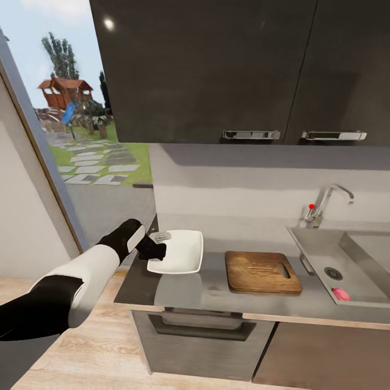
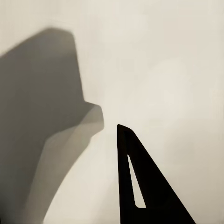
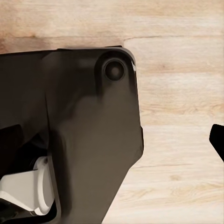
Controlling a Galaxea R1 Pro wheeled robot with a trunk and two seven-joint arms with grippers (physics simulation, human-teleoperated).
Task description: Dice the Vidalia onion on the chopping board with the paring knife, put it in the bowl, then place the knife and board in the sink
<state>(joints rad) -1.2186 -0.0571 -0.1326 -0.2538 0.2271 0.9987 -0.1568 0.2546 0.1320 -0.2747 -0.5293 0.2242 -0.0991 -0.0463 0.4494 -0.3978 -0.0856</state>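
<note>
Reaching over the white bowl (image 1: 181,252), the left gripper (image 1: 156,246) has an unclear grip state. Round onion (image 1: 340,294) in the sink (image 1: 319,246) looks firm, likely slippery; grasp its widest middle.

I see glossy dark cabinets (image 1: 216,65) with brushed metal handles (image 1: 251,134). The countertop (image 1: 189,290) is smooth grey, faintly reflective. The chopping board (image 1: 262,272) shows brown wood grain. The bowl (image 1: 181,252) is smooth white; the sink (image 1: 319,246) matt grey, its tap (image 1: 330,197) chrome.

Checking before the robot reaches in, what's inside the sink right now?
In the sink, a pinkish-red object lies near the round drain. The basin's right end runs past the picture's edge.
</note>
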